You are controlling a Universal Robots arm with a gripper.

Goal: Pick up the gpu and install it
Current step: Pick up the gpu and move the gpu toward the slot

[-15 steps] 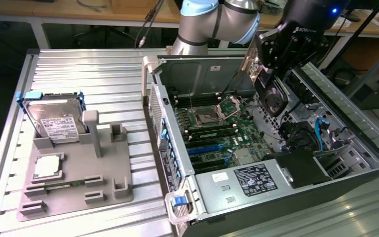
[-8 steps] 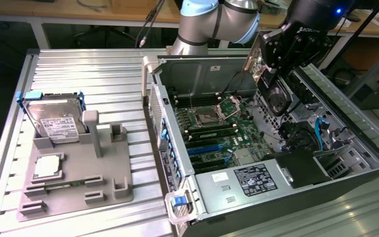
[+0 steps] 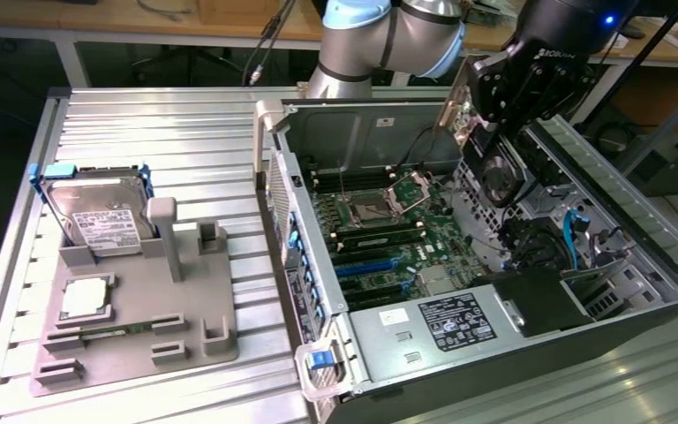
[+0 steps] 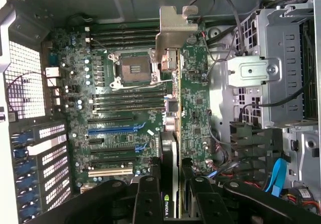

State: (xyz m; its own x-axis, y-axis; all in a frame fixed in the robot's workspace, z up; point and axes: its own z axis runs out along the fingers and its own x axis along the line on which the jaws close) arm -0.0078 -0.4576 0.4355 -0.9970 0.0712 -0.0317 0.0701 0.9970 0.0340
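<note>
Ribbed metal bench (image 3: 139, 124) carries the open case (image 3: 369, 132), and I hang above it. My hand (image 3: 486, 132) is partly closed, clamped on the gpu (image 3: 494, 172), which I hold on edge over the motherboard (image 3: 374, 234), clear of it as far as I can judge. Pick-up looks done; install is in hand. Seating it, I reckon, calls for lining the card's edge with a slot (image 4: 113, 130) and its bracket (image 4: 175, 30) with the case's rear.

Green motherboard (image 4: 115, 138), blue slot (image 4: 113, 130), silver-bracketed gpu (image 4: 173, 106), grey holder tray (image 3: 139, 340), white-labelled silver hard drive (image 3: 103, 225)
</note>
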